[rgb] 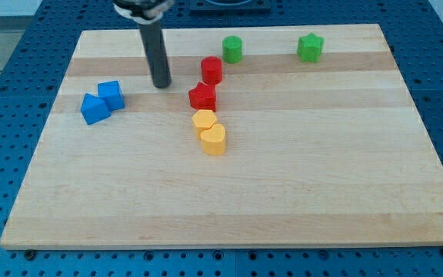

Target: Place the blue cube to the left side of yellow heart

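Note:
The blue cube (111,94) sits at the view's left on the wooden board (283,192), touching a second blue block (94,108) just below-left of it. The yellow heart (214,139) lies near the board's middle, touching a yellow block (204,120) just above it. My tip (161,84) rests on the board to the right of the blue cube, with a gap between them, and to the upper left of the yellow blocks. The rod rises from the tip to the view's top.
A red star-like block (203,97) sits just above the yellow blocks, and a red cylinder (211,70) above that. A green cylinder (232,49) and a green star (311,48) stand near the board's top edge.

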Controlling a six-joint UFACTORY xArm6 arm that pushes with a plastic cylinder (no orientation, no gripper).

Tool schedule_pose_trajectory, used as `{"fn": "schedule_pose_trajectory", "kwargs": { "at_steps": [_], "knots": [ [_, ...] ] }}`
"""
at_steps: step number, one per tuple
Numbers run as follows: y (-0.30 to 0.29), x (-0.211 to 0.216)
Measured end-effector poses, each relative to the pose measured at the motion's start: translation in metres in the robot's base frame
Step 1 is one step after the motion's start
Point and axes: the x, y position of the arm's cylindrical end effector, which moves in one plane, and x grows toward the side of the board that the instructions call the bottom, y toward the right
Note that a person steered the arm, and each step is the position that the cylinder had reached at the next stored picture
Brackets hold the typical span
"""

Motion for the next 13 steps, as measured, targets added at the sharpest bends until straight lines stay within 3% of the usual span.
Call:
{"fn": "schedule_pose_trajectory", "kwargs": {
  "at_steps": [1, 2, 3, 7, 8, 10, 12, 13],
  "knots": [
    [-0.038, -0.025],
    [-0.074, -0.003],
    [-0.074, 0.03],
    [-0.047, 0.14],
    [0.003, 0.155],
    [0.015, 0.137],
    [0.043, 0.212],
    [0.024, 0.207]
  ]
}}
